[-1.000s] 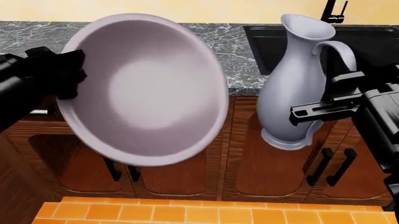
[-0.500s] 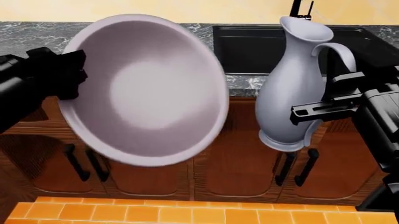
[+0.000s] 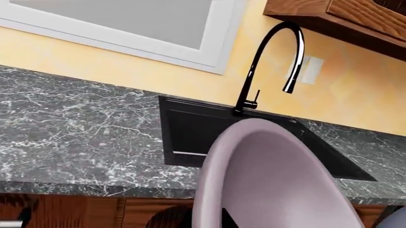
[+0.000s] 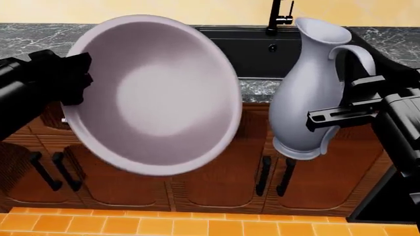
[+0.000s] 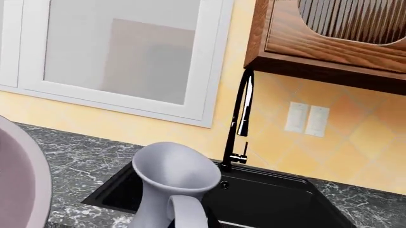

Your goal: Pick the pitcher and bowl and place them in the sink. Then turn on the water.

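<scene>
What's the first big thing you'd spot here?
The huge mauve bowl, tipped up to face the camera and held at its rim by the left gripper, in front of the wooden cabinets. Next to it, the tall pale pitcher hangs upright in the right gripper. Behind both, the black sink with its black faucet sits in the marble counter.

We note bowl airborne, tilted, pale mauve interior facing head camera. Pitcher upright, lavender-grey, handle toward robot's right, raised before cabinets. Sink matte black, recessed in marble counter behind both.
</scene>
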Controlling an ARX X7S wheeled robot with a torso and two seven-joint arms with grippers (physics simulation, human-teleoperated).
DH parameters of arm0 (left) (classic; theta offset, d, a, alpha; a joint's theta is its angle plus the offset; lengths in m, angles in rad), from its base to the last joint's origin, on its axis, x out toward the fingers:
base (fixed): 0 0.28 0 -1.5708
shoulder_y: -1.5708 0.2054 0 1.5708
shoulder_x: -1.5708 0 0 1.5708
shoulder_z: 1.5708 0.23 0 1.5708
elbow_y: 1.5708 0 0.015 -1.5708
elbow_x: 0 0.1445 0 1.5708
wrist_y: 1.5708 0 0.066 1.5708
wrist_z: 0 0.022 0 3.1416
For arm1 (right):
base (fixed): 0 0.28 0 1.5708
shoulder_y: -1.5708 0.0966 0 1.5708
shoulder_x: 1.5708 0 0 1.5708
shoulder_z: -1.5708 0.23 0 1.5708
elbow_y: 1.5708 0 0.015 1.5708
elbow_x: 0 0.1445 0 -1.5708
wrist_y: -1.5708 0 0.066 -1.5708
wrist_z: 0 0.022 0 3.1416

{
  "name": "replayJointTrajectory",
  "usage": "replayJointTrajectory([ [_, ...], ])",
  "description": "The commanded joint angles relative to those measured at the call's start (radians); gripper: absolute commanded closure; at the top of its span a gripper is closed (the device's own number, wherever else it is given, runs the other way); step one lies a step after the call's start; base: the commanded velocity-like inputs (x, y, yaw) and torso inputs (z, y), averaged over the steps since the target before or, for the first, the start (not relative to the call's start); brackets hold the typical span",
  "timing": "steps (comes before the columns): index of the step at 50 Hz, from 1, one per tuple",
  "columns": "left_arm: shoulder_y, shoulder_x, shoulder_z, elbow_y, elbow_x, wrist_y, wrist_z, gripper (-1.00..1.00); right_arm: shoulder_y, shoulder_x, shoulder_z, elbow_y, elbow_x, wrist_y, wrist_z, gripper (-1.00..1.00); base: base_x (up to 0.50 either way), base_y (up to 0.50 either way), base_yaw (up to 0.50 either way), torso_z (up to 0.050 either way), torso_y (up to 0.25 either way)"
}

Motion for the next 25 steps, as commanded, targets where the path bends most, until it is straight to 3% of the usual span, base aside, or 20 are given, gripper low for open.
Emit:
replayJointTrajectory([
  [1,-0.001,-0.001,-0.007,-0.001,0.005,0.011,0.003,1.00,0.011,0.000,0.013,0.001,-0.018,0.000,0.001,1.00,-0.50,-0.02,0.00,0.000,0.000],
  [25,0.011,-0.013,-0.017,-0.002,0.011,0.018,0.016,1.00,0.022,-0.002,0.000,0.003,-0.016,0.002,0.005,1.00,-0.50,-0.01,0.00,0.000,0.001],
])
